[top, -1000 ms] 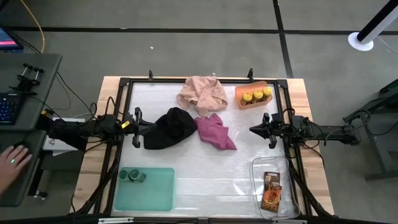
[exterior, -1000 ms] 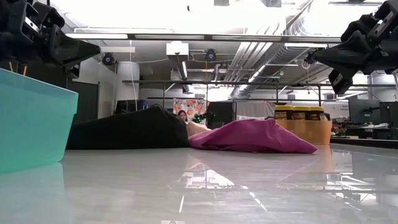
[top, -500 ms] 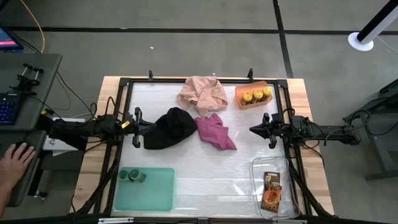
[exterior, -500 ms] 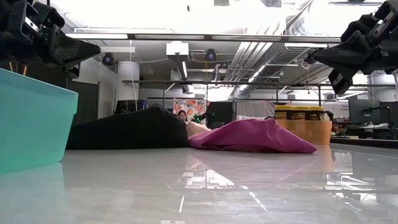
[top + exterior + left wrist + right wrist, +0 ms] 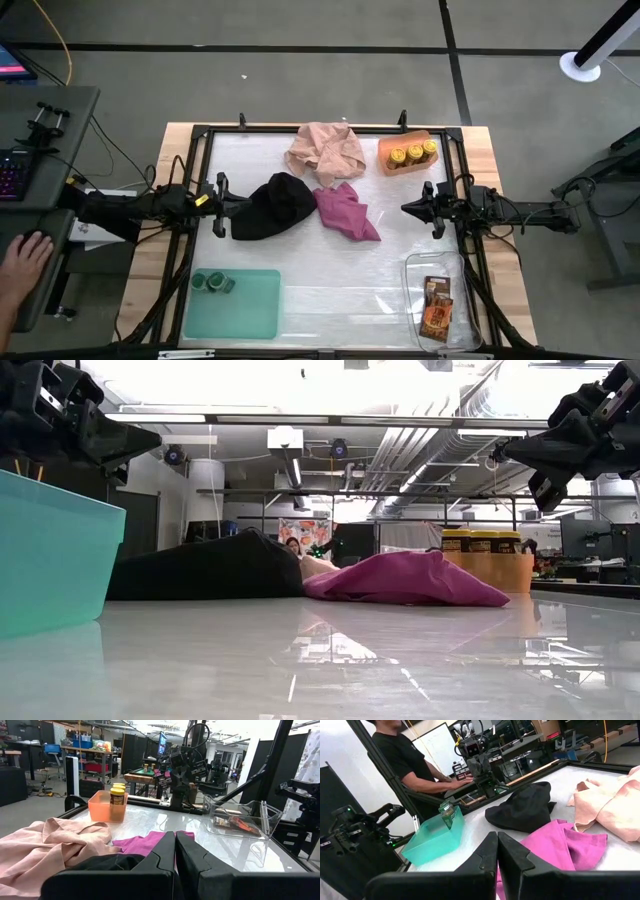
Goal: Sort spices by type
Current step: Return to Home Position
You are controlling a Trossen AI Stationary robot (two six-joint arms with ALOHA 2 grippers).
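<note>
table (image 5: 330, 290): white top, wooden border | far edge: pink cloth (image 5: 324, 150); orange tray (image 5: 384, 148) at right | centre: black cloth (image 5: 272, 205) touching magenta cloth (image 5: 345, 212) | near edge: green tray (image 5: 250, 305) at left; clear tray (image 5: 420, 266) at right

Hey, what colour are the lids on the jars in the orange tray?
Yellow. The lids show best in the high view.

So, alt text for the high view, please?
Sorted spices from above: three yellow-lidded jars in an orange tray, two green-lidded jars in a green tray, two packets in a clear tray. Left gripper and right gripper hang shut, flanking three cloths.
</note>
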